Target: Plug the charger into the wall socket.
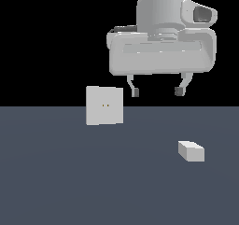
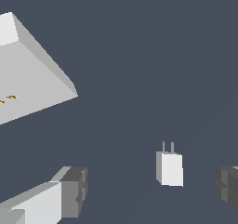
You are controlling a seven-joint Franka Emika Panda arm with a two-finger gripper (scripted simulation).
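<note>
The charger (image 1: 191, 151), a small white block, lies on the dark grey floor at the exterior view's right. In the wrist view the charger (image 2: 170, 168) shows two thin prongs at one end. The wall socket (image 1: 104, 105), an upright white square plate with two tiny yellowish holes, stands to the exterior view's left of it. The wrist view shows the socket (image 2: 32, 79) at an angle, with its holes near the frame edge. My gripper (image 1: 156, 92) hangs open well above the floor, higher than the charger and between the two objects, holding nothing. Its fingertips (image 2: 74, 190) frame the charger in the wrist view.
The dark grey floor (image 1: 70, 182) stretches flat around both objects. Beyond its far edge is black background. No other objects show.
</note>
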